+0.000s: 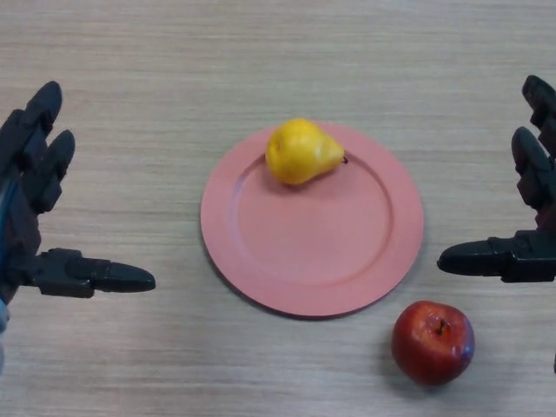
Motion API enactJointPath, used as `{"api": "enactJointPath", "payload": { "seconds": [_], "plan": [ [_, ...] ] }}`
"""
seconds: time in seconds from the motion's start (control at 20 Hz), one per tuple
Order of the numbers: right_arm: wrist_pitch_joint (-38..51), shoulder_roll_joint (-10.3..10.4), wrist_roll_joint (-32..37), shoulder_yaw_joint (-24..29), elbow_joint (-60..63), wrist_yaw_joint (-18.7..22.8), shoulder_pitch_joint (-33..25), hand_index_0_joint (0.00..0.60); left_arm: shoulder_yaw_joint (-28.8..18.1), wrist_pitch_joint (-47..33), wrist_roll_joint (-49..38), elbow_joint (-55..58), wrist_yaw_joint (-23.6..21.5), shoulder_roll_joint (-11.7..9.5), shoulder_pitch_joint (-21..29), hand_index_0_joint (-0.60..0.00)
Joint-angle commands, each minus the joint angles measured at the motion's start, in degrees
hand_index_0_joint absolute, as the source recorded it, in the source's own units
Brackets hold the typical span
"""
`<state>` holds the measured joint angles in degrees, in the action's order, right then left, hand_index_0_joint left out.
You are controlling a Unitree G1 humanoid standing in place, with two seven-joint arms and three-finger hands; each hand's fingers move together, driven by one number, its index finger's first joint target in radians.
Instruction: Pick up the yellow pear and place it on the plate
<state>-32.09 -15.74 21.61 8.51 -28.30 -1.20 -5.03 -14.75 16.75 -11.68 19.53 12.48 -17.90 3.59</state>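
Pale wood desk [130, 69] carries a pink plate [313, 278]; yellow pear [301, 152] lies on its upper rim, red apple [433, 341] lower right. Left hand [26, 217] and right hand [534, 226] flank the plate at the frame edges, fingers spread, holding nothing.

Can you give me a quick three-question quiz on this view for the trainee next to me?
1. True or false: the yellow pear lies on the pink plate.
2. Multiple choice: where is the red apple? A) on the plate. B) on the wooden table, off the plate's near right edge. C) in the right hand.
3. Short answer: what do the left hand and right hand hold?

Key
1. True; it rests at the plate's far side, stem pointing right.
2. B.
3. Nothing; both are open, one at each side of the plate, touching neither fruit.
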Motion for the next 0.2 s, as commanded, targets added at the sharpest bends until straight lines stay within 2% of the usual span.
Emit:
{"api": "enactJointPath", "payload": {
  "seconds": [0.05, 0.2],
  "plan": [
    [5.62, -2.16, 1.64, 4.68, -4.34, 0.28, -1.59, 0.0, -2.98, -5.71, -3.71, 4.05, -1.21, -2.61, 2.27, 0.0],
    [5.25, -1.88, -0.19, 4.77, -5.1, -0.34, -0.78, 0.0, -2.88, -6.15, -5.11, 4.69, -0.5, -2.46, 1.87, 0.0]
  ]
}}
